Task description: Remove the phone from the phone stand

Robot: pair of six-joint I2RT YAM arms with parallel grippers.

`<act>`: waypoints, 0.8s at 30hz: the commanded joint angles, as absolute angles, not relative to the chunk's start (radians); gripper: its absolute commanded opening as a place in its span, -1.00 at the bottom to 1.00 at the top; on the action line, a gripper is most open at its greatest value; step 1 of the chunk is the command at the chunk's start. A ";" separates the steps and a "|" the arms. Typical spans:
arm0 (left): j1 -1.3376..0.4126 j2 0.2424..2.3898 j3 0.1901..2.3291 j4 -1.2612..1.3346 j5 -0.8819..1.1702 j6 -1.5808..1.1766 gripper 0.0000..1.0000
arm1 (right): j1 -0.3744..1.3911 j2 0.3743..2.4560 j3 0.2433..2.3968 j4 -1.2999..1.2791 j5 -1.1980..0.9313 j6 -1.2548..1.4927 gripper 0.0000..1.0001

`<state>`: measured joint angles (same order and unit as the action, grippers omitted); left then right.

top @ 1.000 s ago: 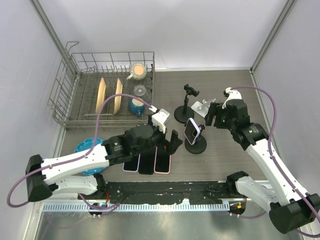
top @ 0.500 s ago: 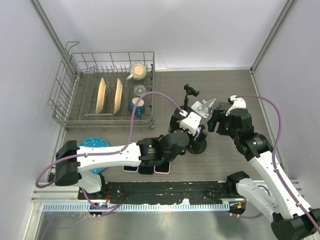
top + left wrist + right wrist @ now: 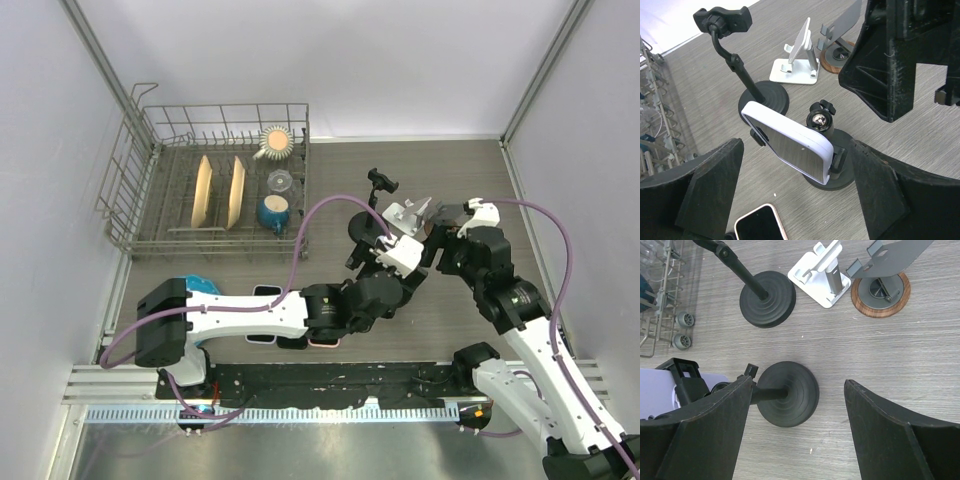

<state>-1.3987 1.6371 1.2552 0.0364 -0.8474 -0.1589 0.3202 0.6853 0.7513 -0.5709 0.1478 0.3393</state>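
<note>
Phone [image 3: 790, 142]: is sitting tilted in the phone stand [image 3: 788, 392], clamped at its edges, on the table [image 3: 900, 355].
Left gripper [image 3: 796, 165]: is hovering over the phone — jaws apart, one on either side, not touching.
Right gripper [image 3: 797, 405]: is hanging above the stand's base — jaws apart, holding nothing.

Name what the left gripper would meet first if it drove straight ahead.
Most likely the white-cased phone, clamped on the black stand, centred ahead of the left gripper; exact depth is unclear.

Left arm [image 3: 250, 308] has swung right — its fingers [image 3: 710, 185] now flank the phone [image 3: 790, 142].
</note>
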 commanded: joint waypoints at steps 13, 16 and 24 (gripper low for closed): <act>-1.378 1.595 1.249 0.138 -0.753 -0.135 -0.23 | 0.318 0.618 0.746 -0.523 0.106 0.339 0.58; -1.358 1.591 1.246 0.135 -0.709 -0.137 -0.44 | 0.318 0.612 0.747 -0.523 0.100 0.337 0.59; -1.286 1.566 1.224 0.163 -0.520 -0.126 -0.67 | 0.316 0.600 0.752 -0.522 0.055 0.321 0.58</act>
